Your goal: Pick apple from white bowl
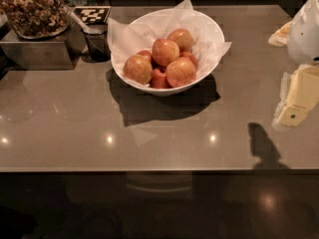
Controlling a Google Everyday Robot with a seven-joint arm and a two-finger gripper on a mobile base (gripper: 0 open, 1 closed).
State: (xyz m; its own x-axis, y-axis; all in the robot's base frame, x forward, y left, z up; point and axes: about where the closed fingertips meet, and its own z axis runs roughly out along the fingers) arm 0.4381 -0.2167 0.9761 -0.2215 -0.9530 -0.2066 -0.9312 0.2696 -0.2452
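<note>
Hovering well to the right of the white bowl [214, 31], the gripper [299, 96] is hanging over the glossy grey counter [149, 148] — wide open. The apple [166, 52] is sitting on top of the pile inside the bowl, so I am expecting a leftward reach. A nut container [32, 9] is standing left of the bowl.

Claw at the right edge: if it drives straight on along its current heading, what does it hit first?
Probably the countertop. The claw hangs at the right edge, tip angled down, well right of the white bowl, so the bowl is not in that line. Depth is unclear from one view.
</note>
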